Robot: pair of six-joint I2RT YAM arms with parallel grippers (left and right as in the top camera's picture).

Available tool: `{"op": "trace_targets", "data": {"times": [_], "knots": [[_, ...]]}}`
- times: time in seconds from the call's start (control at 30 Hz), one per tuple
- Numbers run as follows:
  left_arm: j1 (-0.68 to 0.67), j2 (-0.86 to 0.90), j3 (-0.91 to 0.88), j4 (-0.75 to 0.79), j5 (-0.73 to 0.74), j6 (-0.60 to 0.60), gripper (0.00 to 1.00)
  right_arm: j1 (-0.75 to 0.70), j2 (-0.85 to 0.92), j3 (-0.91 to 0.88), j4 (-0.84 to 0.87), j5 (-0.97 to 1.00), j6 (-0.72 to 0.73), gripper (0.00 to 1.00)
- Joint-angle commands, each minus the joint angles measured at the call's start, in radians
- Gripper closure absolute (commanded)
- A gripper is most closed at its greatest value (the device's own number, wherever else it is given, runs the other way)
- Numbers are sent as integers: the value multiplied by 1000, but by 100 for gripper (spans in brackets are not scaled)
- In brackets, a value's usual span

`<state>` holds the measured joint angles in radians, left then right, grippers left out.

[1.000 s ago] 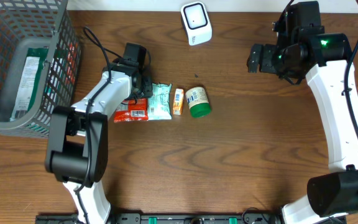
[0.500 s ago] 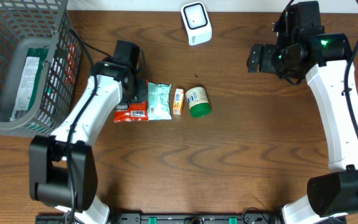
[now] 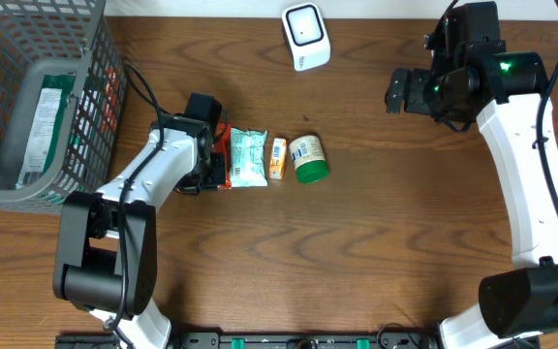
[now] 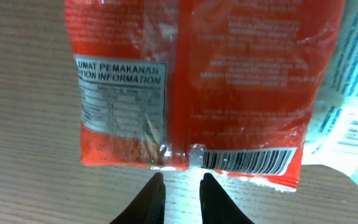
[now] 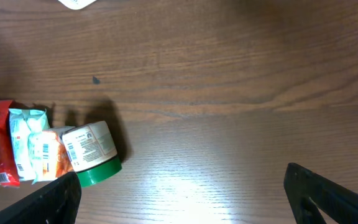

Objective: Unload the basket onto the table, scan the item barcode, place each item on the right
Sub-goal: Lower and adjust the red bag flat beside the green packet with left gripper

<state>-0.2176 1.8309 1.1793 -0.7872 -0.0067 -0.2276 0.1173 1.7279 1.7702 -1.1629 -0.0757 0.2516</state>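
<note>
Altogether one each: red packet (image 4: 191,81), teal packet (image 3: 248,158), box (image 3: 277,158), jar (image 3: 308,158).

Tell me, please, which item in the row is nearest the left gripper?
The red packet: the left gripper sits at its barcode edge; the teal packet, orange box and green-lidded jar lie beyond it.

Mock shop checkout (on wooden table (image 3: 356,252)): wire basket (image 3: 100,92), barcode scanner (image 3: 305,36), packaged groceries (image 3: 250,158).

Left arm (image 3: 153,167), right arm (image 3: 529,165): white shells, black joints, cables; left claw (image 4: 182,182) black.
</note>
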Motion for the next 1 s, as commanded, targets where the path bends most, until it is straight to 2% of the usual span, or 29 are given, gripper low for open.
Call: {"op": "trace_targets", "data": {"times": [0.0,0.1,0.17,0.4,0.77,0.97], "knots": [[5,-37,36,-16,-4,17,79,2,4,17,-1,-5,-10,1],[5,-91,43,21,-4,12,81,2,4,17,-1,-4,-10,1],[5,-109,43,51,1,-15,93,2,4,17,-1,-4,-10,1],[2,-108,9,145,169,-67,92,2,4,17,-1,-4,-10,1],[2,-69,-98,251,179,-85,93,2,4,17,-1,-5,-10,1],[3,-69,-104,250,132,-72,93,2,4,17,-1,-4,-10,1]]}}
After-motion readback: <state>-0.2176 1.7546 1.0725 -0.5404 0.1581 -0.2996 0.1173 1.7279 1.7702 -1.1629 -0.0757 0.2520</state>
